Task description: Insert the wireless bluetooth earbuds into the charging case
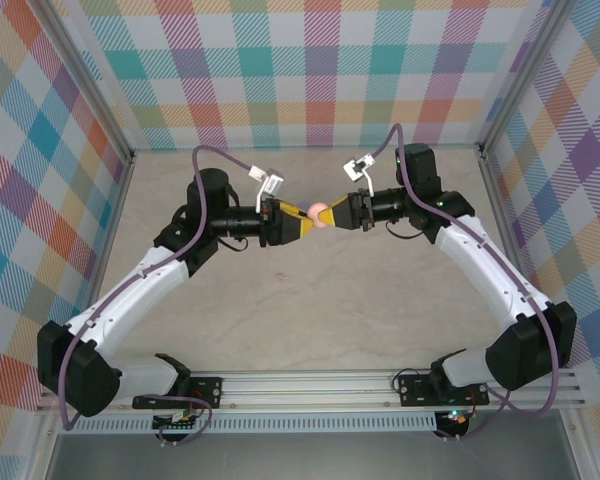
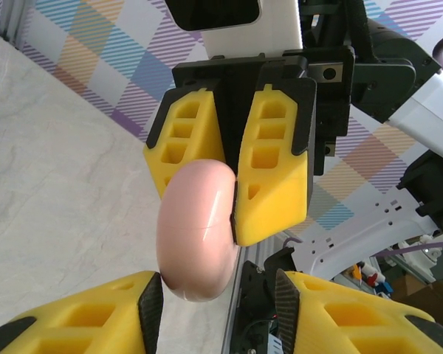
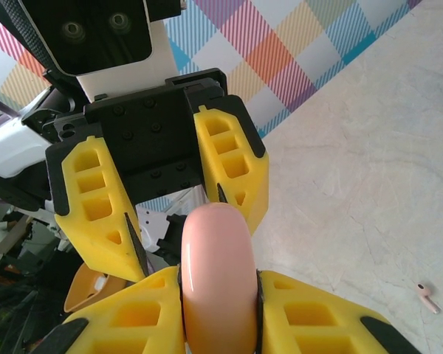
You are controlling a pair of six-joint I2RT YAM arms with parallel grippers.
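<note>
Pink charging case (image 3: 218, 273) tight in right hand (image 1: 338, 213), long axis toward spread-apart left hand (image 1: 306, 219)

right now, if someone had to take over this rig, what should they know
Left fingers: open, spread either side of the pink case, not clamping it.
Right fingers: shut on the case, holding it in the air over the table.
Things: one pink earbud lies loose on the table.
Done: the case is off the table; it looks closed.
Left: open the case, pick up the earbud and seat it inside.
</note>
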